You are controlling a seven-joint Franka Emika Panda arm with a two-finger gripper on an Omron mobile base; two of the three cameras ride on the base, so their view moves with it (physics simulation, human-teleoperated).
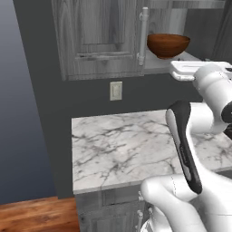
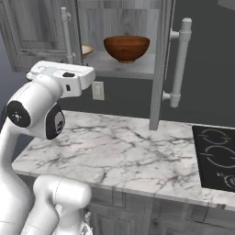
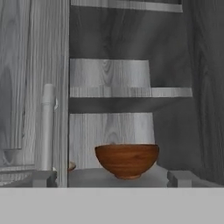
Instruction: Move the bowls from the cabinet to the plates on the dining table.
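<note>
Marble counter [image 1: 118, 149] lies closest in the left base view, one brown bowl [image 1: 168, 45] on the cabinet [image 1: 102, 36] shelf above. Right base view: two bowls, brown and beige bowl [image 2: 86, 49]. Hand view: pincer [image 3: 111, 178] wide open, empty, brown bowl straight ahead between its tips.

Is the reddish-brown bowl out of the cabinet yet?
No, the reddish-brown bowl sits upright on the shelf in the open cabinet.

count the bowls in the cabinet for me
2. A reddish-brown wooden bowl stands on the open cabinet's lower shelf. A beige bowl sits to its left on the same shelf, mostly hidden behind the door edge. More could be hidden behind the doors.
</note>
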